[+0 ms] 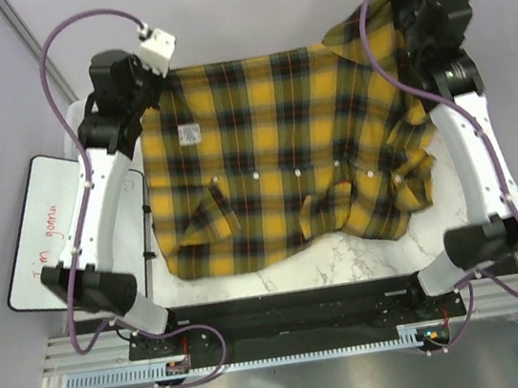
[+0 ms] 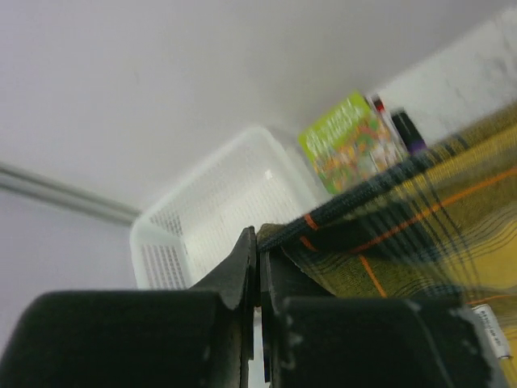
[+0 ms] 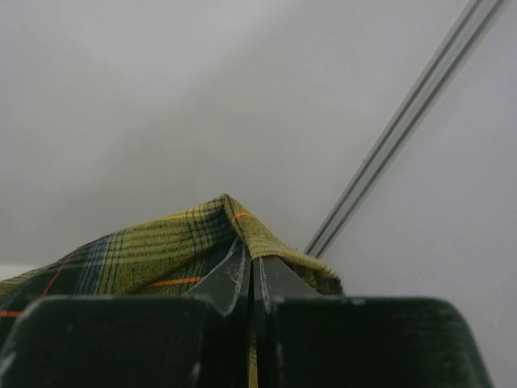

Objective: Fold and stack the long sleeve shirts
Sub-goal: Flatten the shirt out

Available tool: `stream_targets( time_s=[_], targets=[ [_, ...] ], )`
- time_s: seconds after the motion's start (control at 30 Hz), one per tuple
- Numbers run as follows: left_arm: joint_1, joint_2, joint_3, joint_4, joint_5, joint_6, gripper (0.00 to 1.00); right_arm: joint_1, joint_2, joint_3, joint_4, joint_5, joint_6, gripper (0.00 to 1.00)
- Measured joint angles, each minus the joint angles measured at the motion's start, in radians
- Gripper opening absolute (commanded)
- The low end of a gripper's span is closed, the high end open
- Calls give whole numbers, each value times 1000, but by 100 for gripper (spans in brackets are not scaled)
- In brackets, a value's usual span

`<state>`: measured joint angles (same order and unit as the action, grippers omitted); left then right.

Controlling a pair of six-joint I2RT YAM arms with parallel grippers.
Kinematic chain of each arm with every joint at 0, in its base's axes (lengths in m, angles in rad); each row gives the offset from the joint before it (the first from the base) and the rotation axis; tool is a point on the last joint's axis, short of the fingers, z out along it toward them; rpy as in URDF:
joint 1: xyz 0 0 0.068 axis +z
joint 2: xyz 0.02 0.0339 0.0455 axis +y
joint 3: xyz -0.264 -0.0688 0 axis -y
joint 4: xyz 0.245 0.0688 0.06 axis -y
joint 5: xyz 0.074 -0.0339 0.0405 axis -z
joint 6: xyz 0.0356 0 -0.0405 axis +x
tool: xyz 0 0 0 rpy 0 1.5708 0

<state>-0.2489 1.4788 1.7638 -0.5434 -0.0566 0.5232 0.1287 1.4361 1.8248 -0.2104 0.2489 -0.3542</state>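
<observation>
The yellow-and-black plaid shirt, crossed with thin red lines, is held up by its far edge, high above the white marbled bench, a row of small pale buttons running across its middle and a small white label showing near its far left end. Two loose flaps of the same cloth lie folded over its near half. Seen from above, my two arms reach up along either side of the shirt to its far edge. My left gripper is at the far left corner, its two dark fingers pressed together on a dark hem of the plaid, with the cloth running off to the right of it. My right gripper is at the far right corner, also closed tight, and the fabric rises to a small peak just above the fingertips, so that this corner too is lifted off the bench and drapes down toward the rest of the shirt. Behind my left gripper stands a white mesh basket, and beside it a bright green printed packet that is too blurred to read. To the left of the bench lies a white board with red handwriting on it.
</observation>
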Motion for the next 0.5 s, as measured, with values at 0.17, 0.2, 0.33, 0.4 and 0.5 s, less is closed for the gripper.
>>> stream_targets(
  time_s=[0.17, 0.2, 0.33, 0.4, 0.5],
  targets=[
    [19, 277, 494, 3, 25, -36, 2, -53, 310, 444, -35, 22, 27, 0],
    [19, 299, 578, 17, 34, -38, 2, -63, 327, 511, -34, 21, 30, 0],
    [19, 222, 675, 140, 71, -38, 2, -74, 216, 542, 66, 5, 30, 0],
    [19, 70, 540, 217, 107, -33, 2, -71, 76, 433, 132, -34, 28, 0],
    [21, -200, 239, 294, 182, -14, 2, -71, -204, 191, 178, -102, 10, 0]
  ],
)
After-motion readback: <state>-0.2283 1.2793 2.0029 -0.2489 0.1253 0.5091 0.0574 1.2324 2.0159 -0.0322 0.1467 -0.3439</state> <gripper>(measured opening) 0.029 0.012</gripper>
